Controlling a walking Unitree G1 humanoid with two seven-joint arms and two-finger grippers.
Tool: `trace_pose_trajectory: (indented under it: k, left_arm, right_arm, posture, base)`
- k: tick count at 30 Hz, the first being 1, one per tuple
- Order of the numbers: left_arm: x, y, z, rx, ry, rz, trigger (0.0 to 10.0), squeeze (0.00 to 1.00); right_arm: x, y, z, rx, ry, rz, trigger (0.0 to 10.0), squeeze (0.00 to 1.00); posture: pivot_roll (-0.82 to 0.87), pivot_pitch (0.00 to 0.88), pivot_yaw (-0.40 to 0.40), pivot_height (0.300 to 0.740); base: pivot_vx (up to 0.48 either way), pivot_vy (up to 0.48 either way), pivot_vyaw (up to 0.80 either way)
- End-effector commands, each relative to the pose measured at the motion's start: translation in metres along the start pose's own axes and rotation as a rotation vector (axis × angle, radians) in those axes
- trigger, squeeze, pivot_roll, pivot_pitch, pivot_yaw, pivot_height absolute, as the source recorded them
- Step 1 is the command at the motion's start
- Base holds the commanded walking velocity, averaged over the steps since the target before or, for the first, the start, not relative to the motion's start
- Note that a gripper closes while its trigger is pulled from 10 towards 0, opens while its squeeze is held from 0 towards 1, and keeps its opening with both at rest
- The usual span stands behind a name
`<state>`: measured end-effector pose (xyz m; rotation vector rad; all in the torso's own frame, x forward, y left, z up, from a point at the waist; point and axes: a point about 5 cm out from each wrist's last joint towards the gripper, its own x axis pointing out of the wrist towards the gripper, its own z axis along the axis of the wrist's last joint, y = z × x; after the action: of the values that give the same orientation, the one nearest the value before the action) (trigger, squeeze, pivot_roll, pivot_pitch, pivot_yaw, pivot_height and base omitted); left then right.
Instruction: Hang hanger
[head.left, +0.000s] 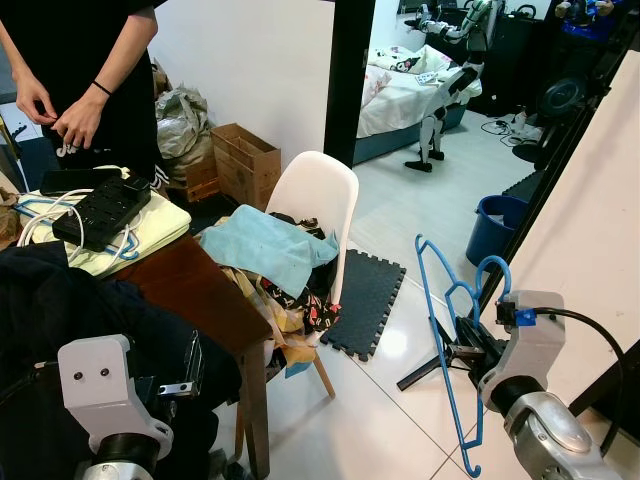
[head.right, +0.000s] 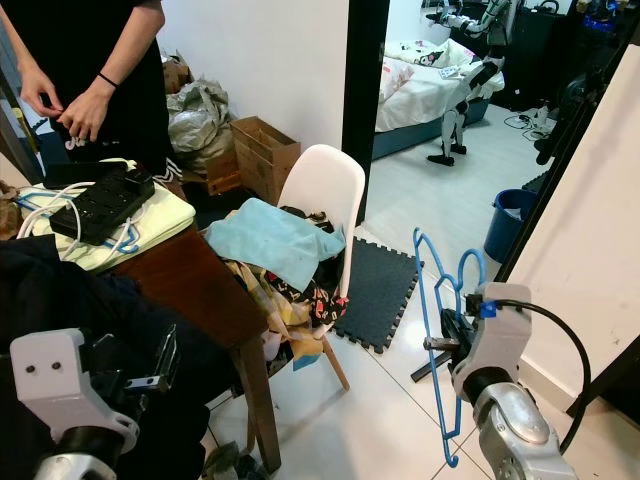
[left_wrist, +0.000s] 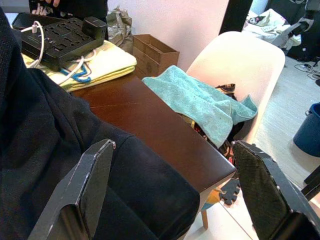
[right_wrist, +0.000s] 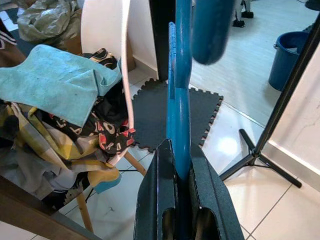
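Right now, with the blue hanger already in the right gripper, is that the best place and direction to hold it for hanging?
Probably not. The right gripper clamps the blue hanger across a slim side bar from the robot's side, leaving the hook pointing back toward the robot instead of up.

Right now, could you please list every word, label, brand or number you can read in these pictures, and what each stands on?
No text can be read.
Person's black shirt: small white mark, too blurred to read.
Patterned cloth on the white chair: red and white shapes, not legible as letters.
Blue hanger in the right gripper: no marking.
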<state>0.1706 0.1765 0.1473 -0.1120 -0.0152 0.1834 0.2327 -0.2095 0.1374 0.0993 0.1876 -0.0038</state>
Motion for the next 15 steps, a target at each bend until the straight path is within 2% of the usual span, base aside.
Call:
trace_pose_trajectory:
  k: [1, 15]
  left_arm:
    - [-0.0009, 0.0001, -0.0037, -0.027, 0.012, 0.005, 10.0, 0.0]
    - [-0.0022, 0.003, -0.0041, -0.028, 0.005, 0.02, 10.0, 0.0]
  right_arm:
    - [-0.0001, -0.002, -0.0018, 0.006, 0.009, -0.009, 10.0, 0.0]
    - [0.0005, -0.002, -0.002, 0.01, 0.013, -0.009, 10.0, 0.0]
  posture:
    - [-0.08, 0.0, -0.033, 0.74]
    - [-0.07, 0.0, -0.03, 0.74]
  base:
    - [0.0, 0.0, 0.0]
    - [0.0, 0.0, 0.0]
